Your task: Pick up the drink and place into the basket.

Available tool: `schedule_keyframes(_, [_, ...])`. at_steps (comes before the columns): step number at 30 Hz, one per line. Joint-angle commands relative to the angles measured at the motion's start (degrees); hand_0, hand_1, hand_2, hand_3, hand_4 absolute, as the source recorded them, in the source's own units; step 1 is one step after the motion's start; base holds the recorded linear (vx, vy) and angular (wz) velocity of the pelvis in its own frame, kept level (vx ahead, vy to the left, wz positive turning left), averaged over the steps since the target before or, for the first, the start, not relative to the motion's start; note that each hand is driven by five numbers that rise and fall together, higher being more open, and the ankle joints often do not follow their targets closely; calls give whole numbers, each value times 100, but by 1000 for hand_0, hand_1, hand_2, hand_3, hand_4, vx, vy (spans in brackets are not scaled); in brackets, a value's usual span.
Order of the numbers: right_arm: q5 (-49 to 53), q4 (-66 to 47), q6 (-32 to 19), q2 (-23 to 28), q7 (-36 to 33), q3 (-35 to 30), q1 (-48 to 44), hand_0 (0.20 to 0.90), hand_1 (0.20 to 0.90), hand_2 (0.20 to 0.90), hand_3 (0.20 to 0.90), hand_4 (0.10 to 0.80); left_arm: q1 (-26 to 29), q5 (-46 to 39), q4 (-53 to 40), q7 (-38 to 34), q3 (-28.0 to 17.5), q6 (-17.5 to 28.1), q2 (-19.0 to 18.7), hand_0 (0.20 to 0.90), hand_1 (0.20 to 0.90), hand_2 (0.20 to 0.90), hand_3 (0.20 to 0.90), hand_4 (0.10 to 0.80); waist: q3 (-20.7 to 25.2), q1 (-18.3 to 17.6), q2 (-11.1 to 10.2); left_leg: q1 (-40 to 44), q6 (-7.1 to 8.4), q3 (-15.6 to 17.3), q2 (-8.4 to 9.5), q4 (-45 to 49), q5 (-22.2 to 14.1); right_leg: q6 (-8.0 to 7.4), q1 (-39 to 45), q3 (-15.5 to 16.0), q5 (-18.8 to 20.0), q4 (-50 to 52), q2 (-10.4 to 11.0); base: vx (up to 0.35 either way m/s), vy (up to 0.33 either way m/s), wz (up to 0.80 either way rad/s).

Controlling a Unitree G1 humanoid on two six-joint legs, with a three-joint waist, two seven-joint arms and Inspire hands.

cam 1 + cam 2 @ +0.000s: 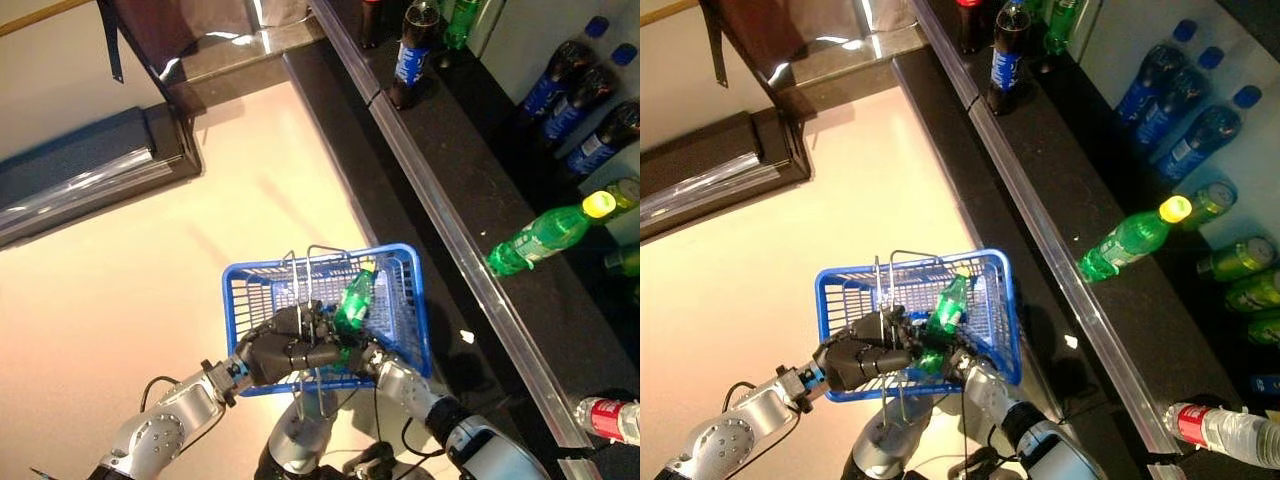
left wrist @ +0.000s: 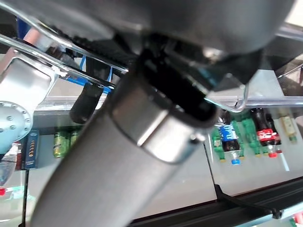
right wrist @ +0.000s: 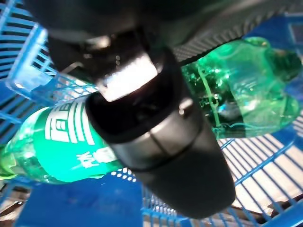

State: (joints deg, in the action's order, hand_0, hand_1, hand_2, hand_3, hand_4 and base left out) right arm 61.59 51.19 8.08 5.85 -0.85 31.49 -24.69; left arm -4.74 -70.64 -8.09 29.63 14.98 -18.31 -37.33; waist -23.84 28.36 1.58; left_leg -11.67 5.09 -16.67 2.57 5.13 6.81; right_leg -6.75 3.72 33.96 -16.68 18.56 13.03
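The green bottle (image 1: 354, 298) carried a green label with white lettering, seen close up from the right wrist, though I could not make out what it said. It was clear green plastic with a yellow cap, and it sat tilted inside the blue basket (image 1: 412, 300), cap pointing up toward the far rim, base down near the front wall. The right robot hand (image 3: 156, 142) was curled round its lower half, thumb across the label. The left robot hand (image 1: 285, 348) was closed on the wire handles (image 1: 303, 262) at the front edge of the basket, holding it up off the pale floor (image 1: 120, 300).

To the right ran a dark shelf (image 1: 480, 190) edged with a metal rail (image 1: 440, 210). On it stood another green bottle with a yellow cap (image 1: 545, 235). Further back stood a dark cola bottle with a blue label (image 1: 410, 60), and along the far wall stood several dark bottles with blue labels and blue caps (image 1: 575, 105). A bottle with a red label (image 1: 608, 418) stood near the front end of the shelf. The labels there were too small to read.

Across the floor on the left sat a low dark platform (image 1: 90, 170) with a shiny edge.
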Motion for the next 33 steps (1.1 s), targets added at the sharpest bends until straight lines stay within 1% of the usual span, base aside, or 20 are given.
schedule_keyframes(1, [309,-93,77,-366,518,188,-437,300,300,300,200,100,896,-810,-2853,1502,-165,700,653,300,300,300,200,100,145,-5,207,71,-267,172,115,422,-497,148,-248,-294,1250,-500,-26,0,0,0])
schedule_keyframes(2, [299,-13,90,-357,543,151,-452,300,300,300,200,100,905,-821,-2855,1488,-161,708,645,300,300,300,200,100,139,-6,202,72,-271,175,114,422,-499,145,-252,-296,1251,-493,-24,0,0,0])
schedule_keyframes(3, [308,38,77,-363,536,136,-469,439,439,439,362,262,925,-812,-2854,1467,-144,710,657,300,300,300,200,100,127,-5,195,70,-272,178,112,424,-501,144,-257,-298,1251,-488,-24,0,0,0])
schedule_keyframes(4, [372,89,31,-371,485,107,-483,820,820,820,807,707,943,-811,-2856,1443,-136,708,668,300,300,300,200,100,119,-6,189,72,-274,180,108,423,-502,142,-264,-300,1253,-479,-23,0,0,0])
schedule_keyframes(5, [418,124,35,-380,460,67,-503,900,900,900,900,800,958,-820,-2850,1423,-134,710,668,300,300,300,200,100,112,-6,182,70,-278,187,108,421,-501,140,-268,-303,1254,-472,-21,0,0,0])
schedule_keyframes(11, [549,307,-73,-450,381,-130,-609,900,900,900,900,800,1064,-819,-2872,1227,-113,654,757,300,300,300,200,100,86,-35,150,91,-291,239,74,398,-511,124,-311,-323,1260,-422,-6,0,0,0])
schedule_keyframes(19, [639,169,-214,-426,403,-199,-522,900,900,900,900,800,1086,-831,-2882,1070,-118,624,831,300,300,300,200,100,66,-86,120,110,-290,307,39,394,-519,106,-330,-350,1267,-394,10,0,0,0])
schedule_keyframes(25, [598,-277,-325,-250,562,-184,-287,900,900,900,900,800,946,-959,-2769,909,-279,585,878,300,300,300,200,100,69,-180,91,125,-287,402,6,379,-521,70,-368,-384,1293,-397,35,-11,8,-1])
schedule_keyframes(26, [574,-377,-369,-209,594,-190,-223,900,900,900,900,800,919,-1052,-2740,885,-322,565,891,300,300,300,200,100,73,-201,103,53,-314,412,25,381,-389,113,-407,-318,1425,-447,50,0,0,-3])
schedule_keyframes(27, [558,-441,-387,-195,603,-172,-177,900,900,900,900,800,891,-1101,-2723,875,-361,552,898,300,300,300,200,100,76,-205,70,124,-287,424,-2,373,-523,62,-379,-401,1299,-406,35,-71,45,-4])
schedule_keyframes(28, [520,-674,-416,-114,612,-170,-47,900,900,900,900,800,816,-1144,-2704,908,-432,548,916,300,300,300,200,100,79,-236,70,61,-311,449,2,355,-394,106,-422,-338,1425,-463,45,0,0,0])
schedule_keyframes(33, [346,-1181,-536,60,747,-172,301,900,900,900,900,800,620,-1134,-2600,955,-609,575,962,300,300,300,200,100,72,-310,25,88,-302,512,-38,306,-395,87,-434,-374,1449,-511,33,-15,10,0])
